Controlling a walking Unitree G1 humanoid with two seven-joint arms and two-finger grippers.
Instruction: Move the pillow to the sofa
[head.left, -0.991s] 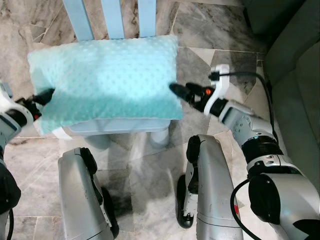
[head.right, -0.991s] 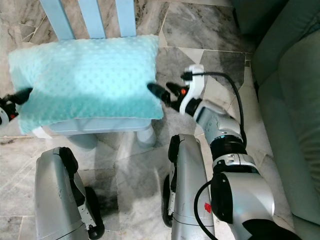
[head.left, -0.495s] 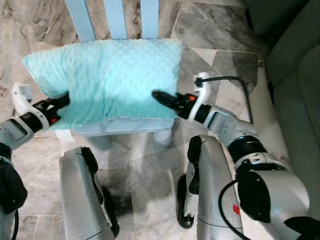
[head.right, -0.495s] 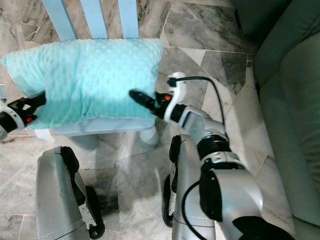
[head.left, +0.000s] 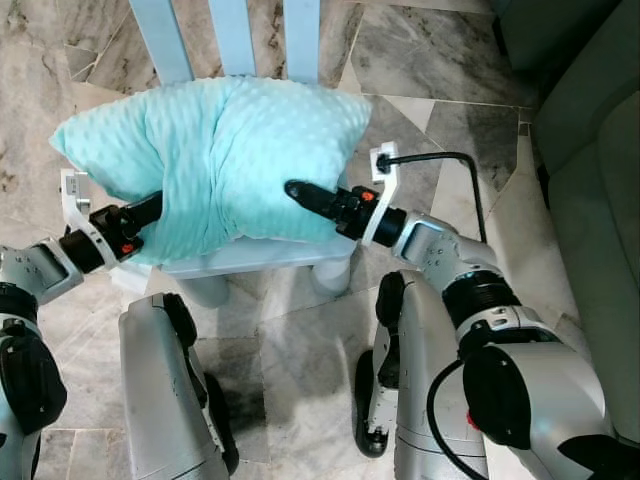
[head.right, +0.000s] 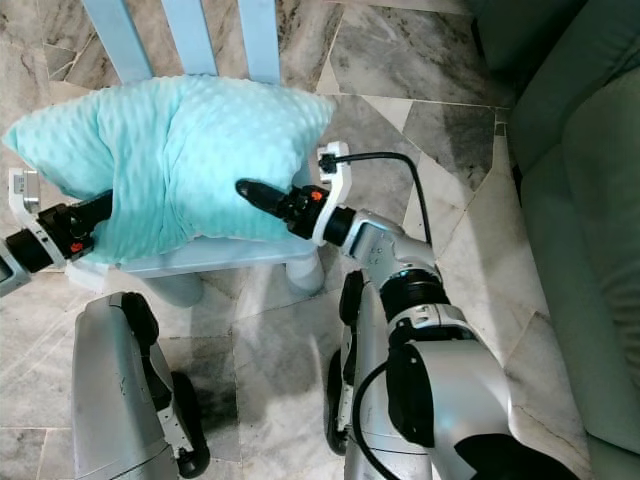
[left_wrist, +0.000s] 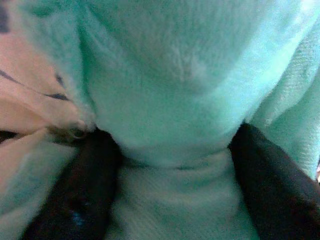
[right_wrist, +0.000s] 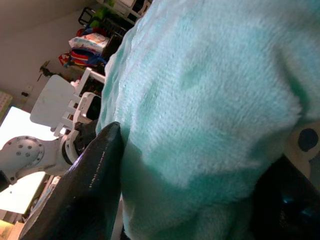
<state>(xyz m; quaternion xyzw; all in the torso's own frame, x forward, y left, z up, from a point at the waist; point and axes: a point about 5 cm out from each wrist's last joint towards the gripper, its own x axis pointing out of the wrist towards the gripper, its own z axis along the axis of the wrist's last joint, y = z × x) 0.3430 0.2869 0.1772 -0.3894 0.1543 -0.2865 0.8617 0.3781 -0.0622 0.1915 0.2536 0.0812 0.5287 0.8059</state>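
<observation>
A mint-green dotted pillow (head.left: 215, 150) lies on the seat of a light blue chair (head.left: 225, 30), squeezed into a hump from both sides. My left gripper (head.left: 152, 210) digs into the pillow's left end. In the left wrist view the plush fabric (left_wrist: 170, 125) is bunched between the two black fingers (left_wrist: 80, 195). My right gripper (head.left: 300, 192) is pushed into the pillow's right side, and the pillow (right_wrist: 210, 100) bulges between its fingers (right_wrist: 95, 175). The grey-green sofa (head.right: 590, 190) stands to my right.
The chair's back slats (head.right: 190, 30) rise behind the pillow, on a marble floor (head.left: 440, 50). My silver legs (head.left: 160, 390) are just below the seat's front edge. A black cable (head.left: 450, 160) loops off my right wrist. Open floor lies between the chair and the sofa.
Both grippers have moved inward from the pillow's ends and sunk into it. The flat pillow has bunched up narrower and taller between them.
</observation>
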